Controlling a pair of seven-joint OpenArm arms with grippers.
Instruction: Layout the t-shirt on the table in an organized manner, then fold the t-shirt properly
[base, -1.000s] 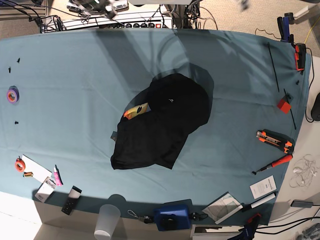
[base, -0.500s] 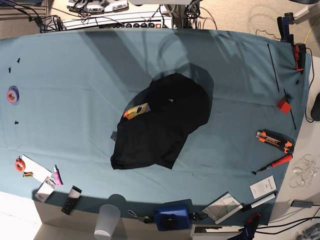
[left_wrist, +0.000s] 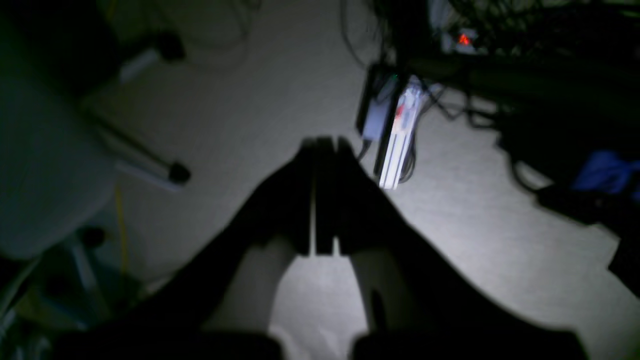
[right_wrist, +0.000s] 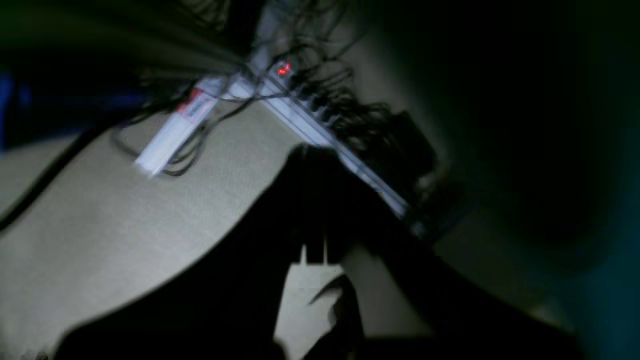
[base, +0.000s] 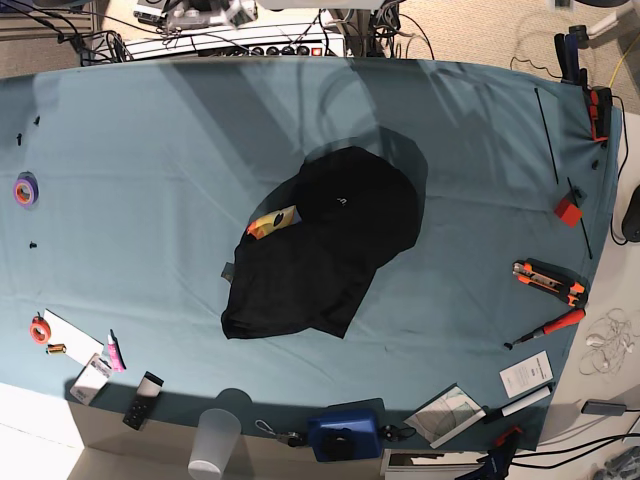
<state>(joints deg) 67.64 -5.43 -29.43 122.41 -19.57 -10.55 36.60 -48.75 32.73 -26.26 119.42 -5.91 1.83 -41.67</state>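
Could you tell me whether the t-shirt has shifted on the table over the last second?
No. The t-shirt lies crumpled at the same spot on the table, keeping the same outline and the same gap to the orange cutter on the base view's right.

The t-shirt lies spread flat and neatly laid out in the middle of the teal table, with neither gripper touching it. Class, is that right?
Not quite. The t-shirt is crumpled in a bunched heap, not laid out flat, as the base view shows. The rest holds: it sits mid-table and neither gripper touches it.
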